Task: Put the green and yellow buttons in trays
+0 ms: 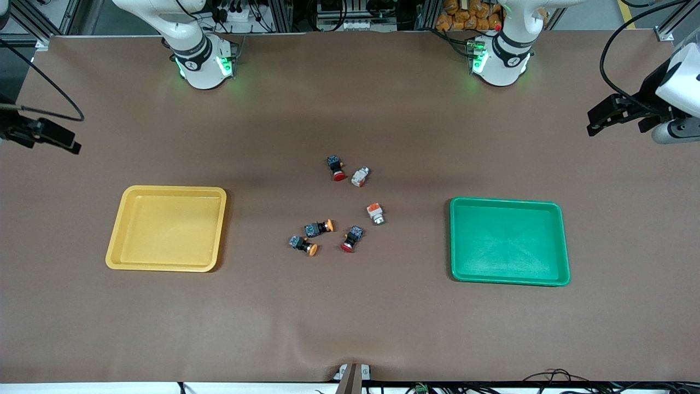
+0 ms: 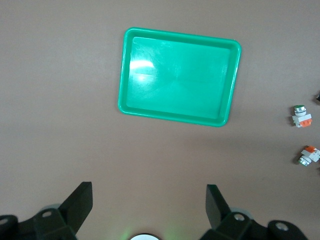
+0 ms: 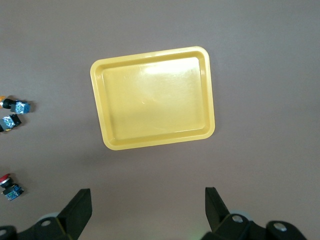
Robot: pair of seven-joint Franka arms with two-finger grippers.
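Several small buttons lie in a loose group mid-table between the trays. Two have dark bodies and orange-yellow caps [image 1: 319,227] [image 1: 303,245]. Two have white bodies with orange parts [image 1: 360,176] [image 1: 375,213]. The yellow tray [image 1: 167,228] lies toward the right arm's end and the green tray [image 1: 508,241] toward the left arm's end, both with nothing in them. My left gripper [image 2: 149,192] hangs open high over bare table beside the green tray [image 2: 175,75]. My right gripper [image 3: 148,196] hangs open high beside the yellow tray [image 3: 155,105]. Neither holds anything.
Two dark-bodied switches with red caps [image 1: 336,168] [image 1: 351,238] lie among the buttons. A brown mat [image 1: 350,317] covers the table. Both arm bases [image 1: 202,60] [image 1: 500,57] stand along the edge farthest from the front camera.
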